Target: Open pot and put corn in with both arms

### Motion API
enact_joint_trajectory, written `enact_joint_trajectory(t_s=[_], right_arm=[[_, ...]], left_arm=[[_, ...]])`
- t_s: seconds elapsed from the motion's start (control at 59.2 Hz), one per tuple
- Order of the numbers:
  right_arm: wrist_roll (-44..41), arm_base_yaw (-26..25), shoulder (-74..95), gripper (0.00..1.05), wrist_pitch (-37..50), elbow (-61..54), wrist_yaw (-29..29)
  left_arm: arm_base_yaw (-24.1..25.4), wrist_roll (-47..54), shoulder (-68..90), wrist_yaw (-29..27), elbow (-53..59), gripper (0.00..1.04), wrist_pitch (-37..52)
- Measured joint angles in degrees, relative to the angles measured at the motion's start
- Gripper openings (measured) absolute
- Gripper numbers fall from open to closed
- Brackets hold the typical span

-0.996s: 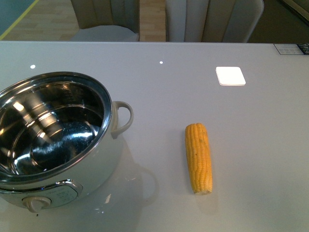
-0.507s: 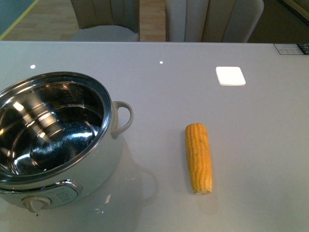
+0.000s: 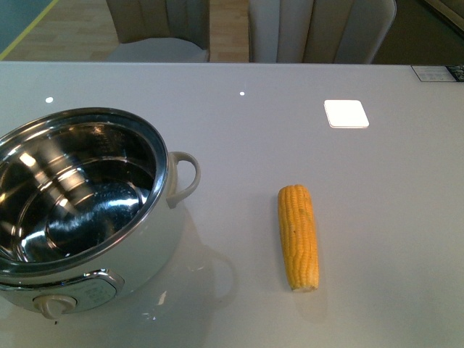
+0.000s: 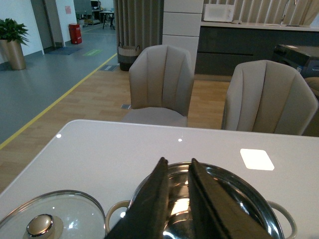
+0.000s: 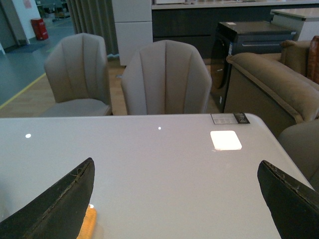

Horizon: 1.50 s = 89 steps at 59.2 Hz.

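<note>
One corn [image 3: 298, 236]: yellow, tapered, husked | pot [image 3: 158, 243]: open, shiny inside

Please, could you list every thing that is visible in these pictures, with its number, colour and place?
pot: one, pale white-green with steel bowl, open, near left of table.
lid: one, glass with steel knob, on table beside pot.
corn: one, yellow, lying on table right of pot, apart from it.
white square: one, white, far right part of table.
label: one, dark and white, table's far right corner.
table: one, pale grey.
chairs: two, beige, behind table.
left gripper: one, black, fingers close together, short of pot.
right gripper: one, black, wide open, empty, above table.
</note>
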<state>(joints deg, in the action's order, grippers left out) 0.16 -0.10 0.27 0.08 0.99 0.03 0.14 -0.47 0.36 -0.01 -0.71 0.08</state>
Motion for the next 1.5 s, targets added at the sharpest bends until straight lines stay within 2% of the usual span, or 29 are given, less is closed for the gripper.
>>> enact_joint_trajectory(t_s=[0.203,0.338,0.523,0.574,0.591,0.642,0.709,0.844,1.013,1.148,1.334,1.503], right_arm=[[0.0,0.0,0.0,0.96,0.0,0.0,0.0],[0.0,0.0,0.0,0.96,0.0,0.0,0.0],[0.2,0.0,0.1,0.96,-0.2,0.1,-0.1],[3.7,0.2,4.4,0.96,-9.3,3.5,-1.1],[8.3,0.8,10.7,0.96,-18.1,7.5,-0.8],[12.5,2.1,17.4,0.96,-25.7,10.5,-0.2],[16.1,4.6,22.8,0.96,-27.3,11.0,1.0],[18.1,10.1,35.0,0.96,-16.7,12.0,3.2],[18.4,14.5,56.6,0.96,1.3,14.5,4.3],[18.4,17.5,72.4,0.96,12.1,19.2,5.0],[18.2,20.0,92.2,0.96,19.8,26.3,6.4],[18.2,21.6,105.1,0.96,22.6,32.2,7.6]], left_arm=[[0.0,0.0,0.0,0.0,0.0,0.75,0.0],[0.0,0.0,0.0,0.0,0.0,0.99,0.0],[0.0,0.1,0.0,0.0,0.0,0.98,0.0],[0.0,0.1,0.0,0.0,0.0,0.98,0.0],[0.0,0.1,0.0,0.0,0.0,0.98,0.0],[0.0,0.1,0.0,0.0,0.0,0.98,0.0],[0.0,0.1,0.0,0.0,0.0,0.98,0.0],[0.0,0.1,0.0,0.0,0.0,0.98,0.0],[0.0,0.1,0.0,0.0,0.0,0.98,0.0],[0.0,0.1,0.0,0.0,0.0,0.98,0.0],[0.0,0.1,0.0,0.0,0.0,0.98,0.0],[0.0,0.1,0.0,0.0,0.0,0.98,0.0]])
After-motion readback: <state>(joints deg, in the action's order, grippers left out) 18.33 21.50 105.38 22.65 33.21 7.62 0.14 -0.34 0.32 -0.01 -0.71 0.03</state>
